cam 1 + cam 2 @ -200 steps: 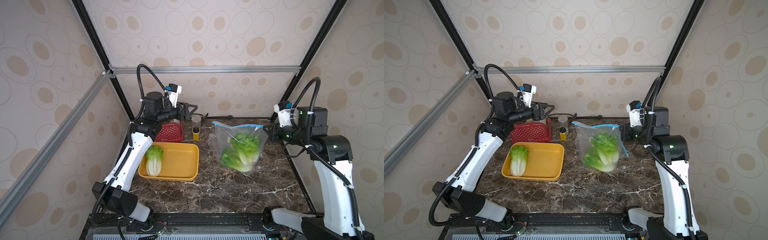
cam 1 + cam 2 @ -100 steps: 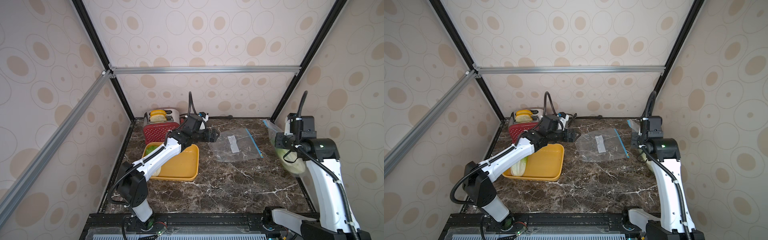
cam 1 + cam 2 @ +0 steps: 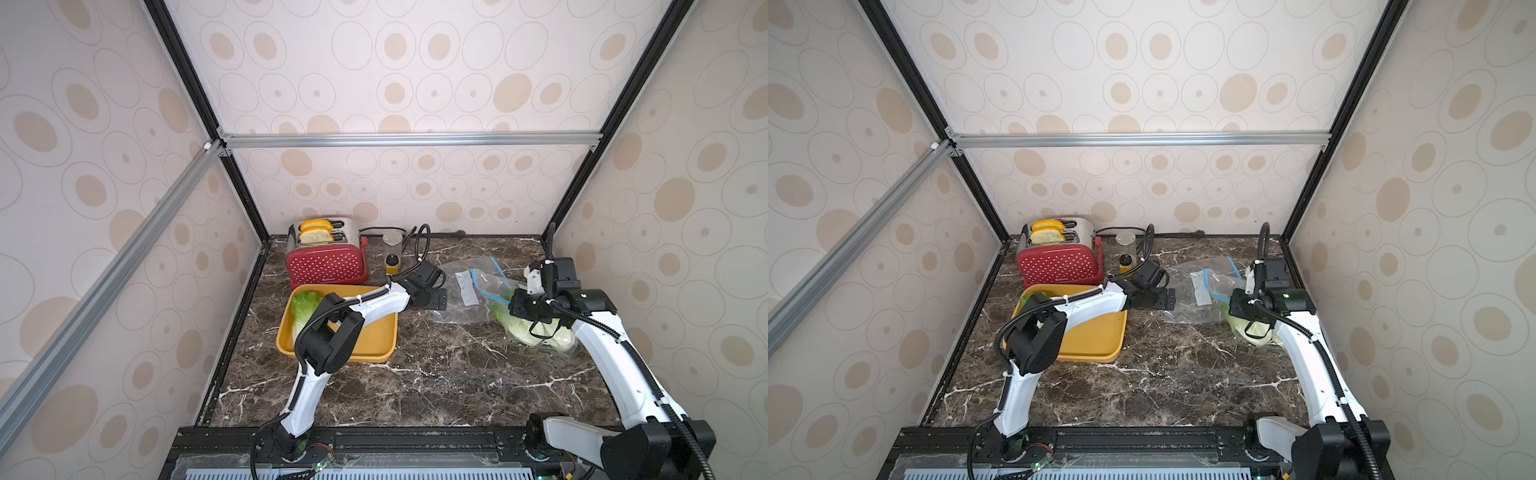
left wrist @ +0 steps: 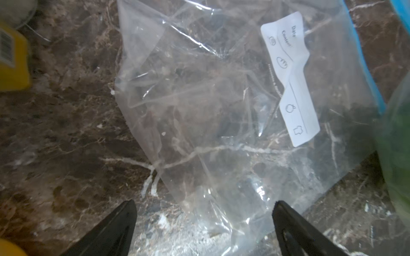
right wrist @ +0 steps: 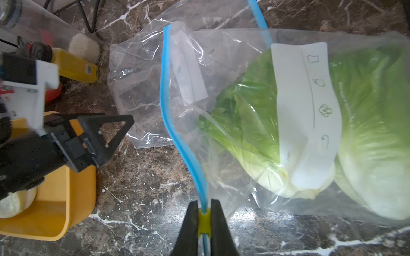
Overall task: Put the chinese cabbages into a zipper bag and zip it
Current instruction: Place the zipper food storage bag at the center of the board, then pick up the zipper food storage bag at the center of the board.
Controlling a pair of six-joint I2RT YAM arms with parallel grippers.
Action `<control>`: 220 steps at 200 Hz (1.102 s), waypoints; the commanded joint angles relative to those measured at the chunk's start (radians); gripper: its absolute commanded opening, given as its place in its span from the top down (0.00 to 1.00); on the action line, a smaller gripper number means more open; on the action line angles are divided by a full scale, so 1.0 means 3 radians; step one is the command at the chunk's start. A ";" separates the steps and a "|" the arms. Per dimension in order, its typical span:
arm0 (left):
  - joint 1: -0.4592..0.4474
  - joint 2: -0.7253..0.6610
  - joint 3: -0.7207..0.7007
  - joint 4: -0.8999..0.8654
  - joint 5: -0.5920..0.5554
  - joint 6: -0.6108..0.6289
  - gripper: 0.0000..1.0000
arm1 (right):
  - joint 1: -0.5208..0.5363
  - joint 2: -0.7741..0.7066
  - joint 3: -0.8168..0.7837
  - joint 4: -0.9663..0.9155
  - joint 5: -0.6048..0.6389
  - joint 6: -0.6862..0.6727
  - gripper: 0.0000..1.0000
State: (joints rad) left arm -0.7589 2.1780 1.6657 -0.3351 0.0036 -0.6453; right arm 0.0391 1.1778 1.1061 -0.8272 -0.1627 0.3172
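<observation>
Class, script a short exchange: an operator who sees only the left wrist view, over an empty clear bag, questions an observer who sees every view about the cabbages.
Operator: Are any cabbages bagged?
Observer: Two cabbages lie in a second zipper bag partly overlapping the empty bag.
Operator: Is it held?
Observer: The right gripper is shut on its blue zip edge.

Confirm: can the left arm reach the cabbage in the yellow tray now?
Probably yes. The left hand is open and empty at the empty bag; the cabbage lies uncovered in the yellow tray, nothing on it. Reaching it means folding back tightly.
</observation>
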 commanded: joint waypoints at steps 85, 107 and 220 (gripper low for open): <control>-0.0013 0.0372 0.0519 0.0349 -0.0509 -0.0052 0.93 | 0.0004 -0.0143 -0.0007 0.0310 -0.0430 0.0240 0.58; -0.0007 0.0192 0.0601 0.0323 -0.0747 0.0095 1.00 | 0.0005 -0.0212 0.0111 0.0283 -0.0541 0.0305 0.45; 0.0303 -0.1356 0.0508 0.0375 -0.0378 0.0337 1.00 | 0.0002 -0.0389 0.0821 0.0189 -0.1195 0.0642 0.15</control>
State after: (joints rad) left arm -0.6884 1.8763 1.8484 -0.2447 -0.1947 -0.5251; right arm 0.0391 1.0882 1.3098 -0.7776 -0.4660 0.4686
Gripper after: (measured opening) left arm 0.047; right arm 0.830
